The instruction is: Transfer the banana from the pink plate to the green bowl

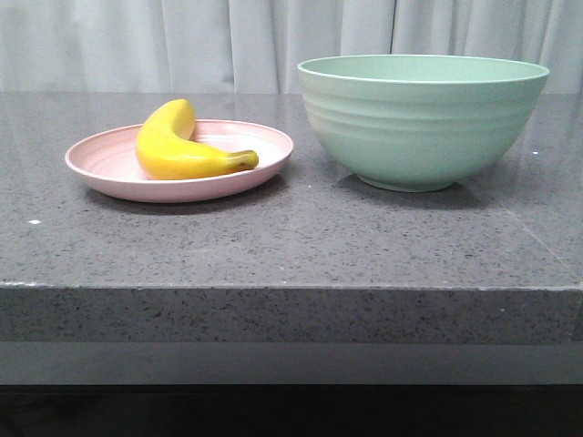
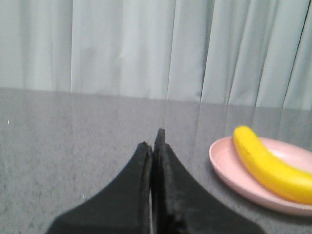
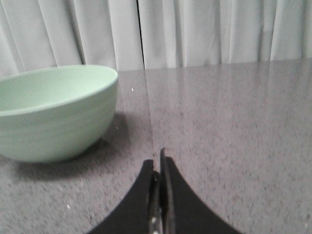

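Banana (image 1: 182, 146): lying on pink plate (image 1: 109, 175), off to one side of the left fingers (image 2: 155, 146), untouched. Green bowl (image 1: 421, 118): beside the right fingers (image 3: 160, 165), empty-handed. Both pairs pressed together, holding nothing, over bare surface (image 1: 291, 246); transfer not begun.

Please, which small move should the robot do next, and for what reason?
Probably open the left pincer and bring it toward the banana. The banana lies on the pink plate, on the left arm's side, while the green bowl stands to the right. Both pincers are shut and hold nothing; the right pincer is by the bowl.
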Controlling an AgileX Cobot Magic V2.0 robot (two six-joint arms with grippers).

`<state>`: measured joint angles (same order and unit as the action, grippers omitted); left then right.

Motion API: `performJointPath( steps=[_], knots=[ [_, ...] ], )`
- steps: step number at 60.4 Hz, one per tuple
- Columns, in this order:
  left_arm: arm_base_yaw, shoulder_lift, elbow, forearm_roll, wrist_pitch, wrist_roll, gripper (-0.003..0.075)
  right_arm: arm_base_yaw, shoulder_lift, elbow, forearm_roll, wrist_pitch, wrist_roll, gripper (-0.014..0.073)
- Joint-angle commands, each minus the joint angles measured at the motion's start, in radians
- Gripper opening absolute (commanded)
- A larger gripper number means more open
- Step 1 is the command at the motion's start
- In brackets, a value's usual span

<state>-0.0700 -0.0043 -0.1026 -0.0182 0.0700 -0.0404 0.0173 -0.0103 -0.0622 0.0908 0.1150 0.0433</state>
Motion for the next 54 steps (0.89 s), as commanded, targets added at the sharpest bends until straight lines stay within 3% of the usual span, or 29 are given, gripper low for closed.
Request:
performJointPath(
  steps=[1,32,54],
  knots=[
    [-0.006,-0.008,-0.119,-0.005,-0.047,-0.008,-0.0020,-0.006,-0.003,-0.119,0.001,-0.008,-0.010,-0.0069],
    [-0.006,0.407,-0.634,-0.005,0.508,-0.008,-0.0020,-0.006,0.399,-0.674,0.001,0.492,-0.010,-0.0069],
    [-0.006,0.570,-0.652,-0.021,0.538,-0.008,-0.0020,-0.006,0.554,-0.703,0.003,0.535,-0.010,-0.0069]
  ],
)
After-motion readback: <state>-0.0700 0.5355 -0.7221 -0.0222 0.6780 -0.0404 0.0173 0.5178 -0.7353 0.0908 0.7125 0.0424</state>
